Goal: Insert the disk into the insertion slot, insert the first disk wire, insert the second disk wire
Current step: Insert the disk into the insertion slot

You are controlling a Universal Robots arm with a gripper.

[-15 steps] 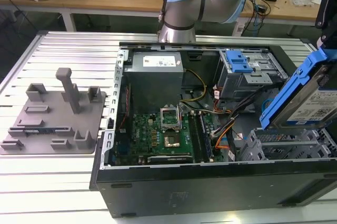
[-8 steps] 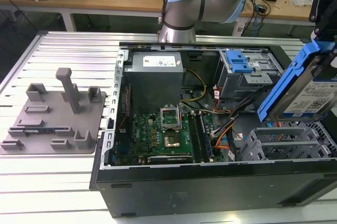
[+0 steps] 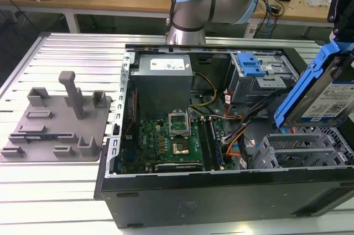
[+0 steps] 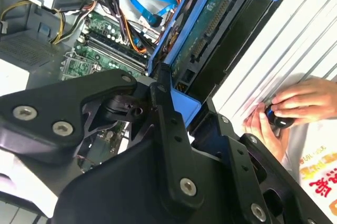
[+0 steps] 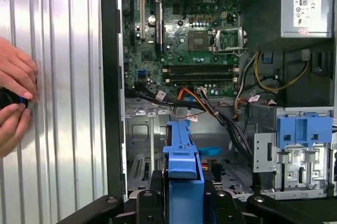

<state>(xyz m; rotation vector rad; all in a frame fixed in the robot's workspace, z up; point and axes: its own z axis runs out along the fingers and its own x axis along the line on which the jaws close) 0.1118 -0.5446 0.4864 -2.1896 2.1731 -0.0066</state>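
Above the open black computer case [image 3: 221, 196], at the exterior view's right, we see the disk [image 3: 323, 99], a flat rectangular silver hard drive with a white printed label, clipped in a bright blue plastic frame. It hangs tilted in the air and is not yet inside any cage. The jaws are clenched on it: in the second wrist view the black fingers [image 4: 167, 124] sit tight against the blue frame on both sides.

Just below the disk, in the exterior view, stands the insertion slot [image 3: 298, 155], a boxy grey sheet-metal drive cage with perforated sides. We see the disk and this cage apart from each other. Farther back in the case is another grey metal cage with a blue latch tab [image 3: 251, 72]. A bundle of black and orange wires [image 3: 235, 141] lies between the green motherboard [image 3: 166, 141] and the insertion slot. Beside the motherboard sits the grey box of the power supply [image 3: 163, 72].

The case lies on its side on a slatted silver metal desk [image 3: 55, 191]. At the exterior view's left, a grey plastic fixture plate with upright blocks [image 3: 55, 127] rests on the same desk, well apart from the disk. In the first wrist view, a person's two hands [image 5: 13, 100] rest on the slats beside the case wall and hold a small black object [image 5: 8, 99].
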